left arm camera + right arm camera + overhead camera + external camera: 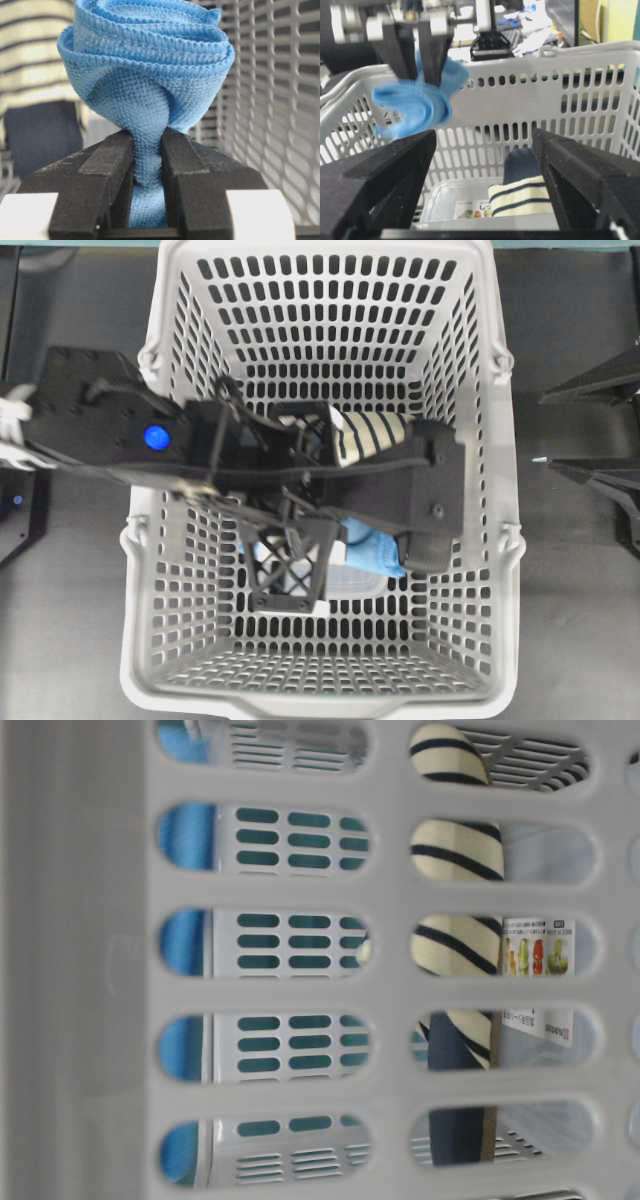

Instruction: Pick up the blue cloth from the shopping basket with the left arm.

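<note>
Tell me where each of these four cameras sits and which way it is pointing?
Overhead: looks straight down into the shopping basket; the left arm reaches across it.
Table-level: pressed close to the basket's wall, looking sideways through the slots at the striped fabric; no robot parts show.
Left wrist: sits behind the left pincer, which is shut on the blue cloth.
Right wrist: looks between the open right pincer toward the basket.
Shared: the right wrist view also shows the blue cloth, held above the basket floor.

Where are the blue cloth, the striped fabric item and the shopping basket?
blue cloth (150,95): left wrist view, bunched fold above the fingers.
striped fabric item (375,432): overhead view, striped top.
shopping basket (330,640): overhead view, bare near wall.
</note>
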### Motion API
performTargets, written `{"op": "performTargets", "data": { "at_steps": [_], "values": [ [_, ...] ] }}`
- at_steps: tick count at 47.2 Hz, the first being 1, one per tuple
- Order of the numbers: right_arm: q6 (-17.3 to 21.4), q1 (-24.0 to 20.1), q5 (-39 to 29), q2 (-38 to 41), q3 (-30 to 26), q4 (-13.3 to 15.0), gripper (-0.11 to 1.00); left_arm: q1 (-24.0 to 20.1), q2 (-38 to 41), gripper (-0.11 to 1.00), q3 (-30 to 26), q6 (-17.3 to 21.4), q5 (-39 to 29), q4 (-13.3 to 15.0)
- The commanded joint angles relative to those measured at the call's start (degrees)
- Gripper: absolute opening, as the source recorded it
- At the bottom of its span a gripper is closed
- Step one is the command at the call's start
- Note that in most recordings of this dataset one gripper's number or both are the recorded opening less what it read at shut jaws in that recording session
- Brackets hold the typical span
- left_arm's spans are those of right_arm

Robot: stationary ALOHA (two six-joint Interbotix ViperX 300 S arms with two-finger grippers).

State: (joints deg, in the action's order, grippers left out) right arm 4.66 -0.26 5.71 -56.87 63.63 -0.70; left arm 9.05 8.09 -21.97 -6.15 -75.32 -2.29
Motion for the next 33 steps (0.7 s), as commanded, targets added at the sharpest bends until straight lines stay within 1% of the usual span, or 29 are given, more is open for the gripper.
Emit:
{"op": "performTargets", "data": {
  "at_steps": [1, 7, 33],
  "values": [
    [0.0, 0.2, 0.6, 0.3, -0.5, -0.1, 0.75, -0.9, -1.3, 0.13, -3.7, -0.3, -3.7, -0.3],
    [0.0, 0.2, 0.7, 0.3, -0.5, -0.1, 0.75, -1.1, -0.9, 0.13, -4.5, -0.3, -4.3, -0.3],
    [0.4, 0.2, 0.8, 0.3, -0.5, -0.2, 0.75, -2.1, -1.0, 0.13, -4.5, -0.3, -4.3, -0.4]
  ]
}}
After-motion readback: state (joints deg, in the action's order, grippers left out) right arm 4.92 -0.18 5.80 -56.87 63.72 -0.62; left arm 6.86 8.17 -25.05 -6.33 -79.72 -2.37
